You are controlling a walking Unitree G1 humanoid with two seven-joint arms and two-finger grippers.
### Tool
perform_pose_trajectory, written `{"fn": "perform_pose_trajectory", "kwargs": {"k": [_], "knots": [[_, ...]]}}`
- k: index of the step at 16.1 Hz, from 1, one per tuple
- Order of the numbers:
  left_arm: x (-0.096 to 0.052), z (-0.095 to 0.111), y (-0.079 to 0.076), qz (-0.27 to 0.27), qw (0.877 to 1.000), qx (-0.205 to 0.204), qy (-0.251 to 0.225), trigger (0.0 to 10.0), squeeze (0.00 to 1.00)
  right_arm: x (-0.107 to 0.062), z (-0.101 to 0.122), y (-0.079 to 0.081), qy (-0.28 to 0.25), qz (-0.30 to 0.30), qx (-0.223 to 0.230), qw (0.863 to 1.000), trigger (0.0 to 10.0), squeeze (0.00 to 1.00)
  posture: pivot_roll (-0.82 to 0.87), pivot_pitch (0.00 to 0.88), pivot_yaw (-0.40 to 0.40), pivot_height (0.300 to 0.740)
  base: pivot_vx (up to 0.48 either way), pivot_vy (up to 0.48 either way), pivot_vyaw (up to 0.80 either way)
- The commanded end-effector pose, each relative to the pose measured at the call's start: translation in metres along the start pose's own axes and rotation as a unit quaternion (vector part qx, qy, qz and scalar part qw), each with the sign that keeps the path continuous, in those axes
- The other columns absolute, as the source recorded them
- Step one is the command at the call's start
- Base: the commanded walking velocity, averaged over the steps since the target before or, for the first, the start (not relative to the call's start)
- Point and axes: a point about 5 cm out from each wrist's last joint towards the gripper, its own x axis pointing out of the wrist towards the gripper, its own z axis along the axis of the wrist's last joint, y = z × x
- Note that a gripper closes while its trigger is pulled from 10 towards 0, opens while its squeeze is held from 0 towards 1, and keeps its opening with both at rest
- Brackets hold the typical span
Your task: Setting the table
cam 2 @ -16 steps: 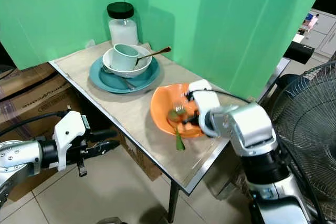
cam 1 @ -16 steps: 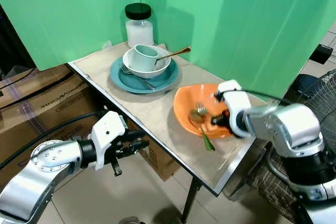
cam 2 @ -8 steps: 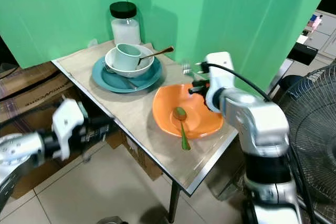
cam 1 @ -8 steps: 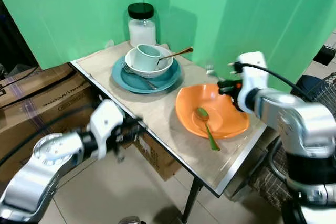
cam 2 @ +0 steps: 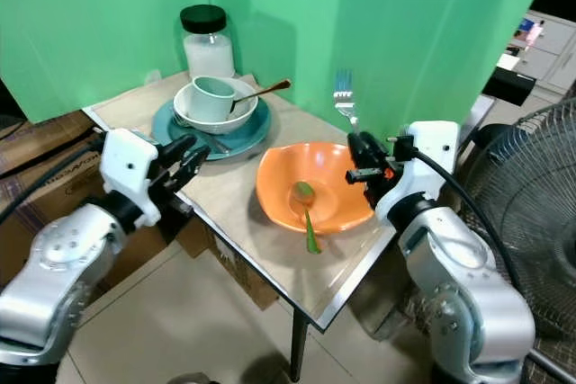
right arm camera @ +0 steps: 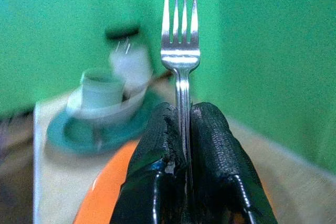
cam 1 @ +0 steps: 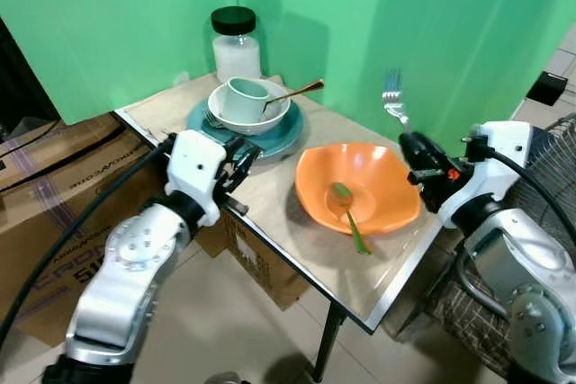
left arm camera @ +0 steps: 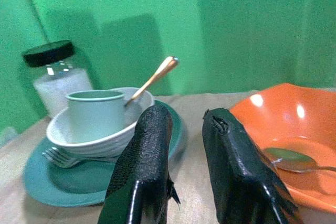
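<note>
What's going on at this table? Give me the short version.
The robot is setting the table. Its right gripper is shut on a fork, held upright in the air beside the orange bowl, where a green spoon lies. Its left gripper is open, raised in the air short of the teal plate that carries a white bowl with a cup and a spoon. A jar stands behind.

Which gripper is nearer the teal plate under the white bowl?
Left. The left gripper hovers open well above the table, short of the teal plate. The right gripper is across the orange bowl, holding a fork upright.
</note>
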Motion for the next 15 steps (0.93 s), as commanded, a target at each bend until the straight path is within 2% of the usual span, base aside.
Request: {"fn": "perform_pose_trajectory", "kwargs": {"k": [1,3,5,7,8,13,15], "knots": [[0.003,-0.002,0.0,0.009,1.0,0.013,0.005,10.0,0.0,-0.001,0.006,0.002,-0.03,-0.008,-0.004,1.0,10.0,0.0,0.05,0.0,0.019,0.74,0.0,0.0,-0.79],[0.005,0.0,-0.001,0.009,1.0,0.016,-0.002,10.0,0.0,0.003,0.01,0.01,-0.049,0.005,-0.001,0.999,10.0,0.0,0.05,0.0,0.007,0.74,0.0,0.0,-0.8],[0.011,0.005,-0.001,0.031,0.999,0.014,-0.011,10.0,0.0,0.006,0.015,0.013,-0.058,0.017,-0.007,0.998,10.0,0.0,0.06,0.0,-0.007,0.74,0.0,0.0,-0.8],[0.007,0.005,-0.001,0.043,0.999,0.007,-0.013,10.0,0.0,0.007,0.016,0.012,-0.061,0.018,-0.003,0.998,10.0,0.0,0.06,0.0,-0.017,0.74,0.0,0.0,-0.8],[0.002,-0.002,0.003,0.069,0.998,0.004,0.0,10.0,0.0,0.009,0.013,0.013,-0.061,0.021,-0.005,0.998,10.0,0.0,0.07,0.0,-0.028,0.74,0.0,0.0,-0.8],[-0.004,0.001,0.011,0.09,0.996,0.003,-0.003,10.0,0.0,0.014,0.005,0.017,-0.05,0.024,-0.01,0.998,10.0,0.0,0.09,0.0,-0.047,0.74,0.0,0.0,-0.8],[-0.005,-0.005,0.022,0.099,0.994,0.036,0.02,10.0,0.0,0.013,-0.002,0.008,-0.035,-0.018,-0.021,0.999,10.0,0.0,0.07,0.0,-0.021,0.74,0.0,0.0,-0.8]]}}
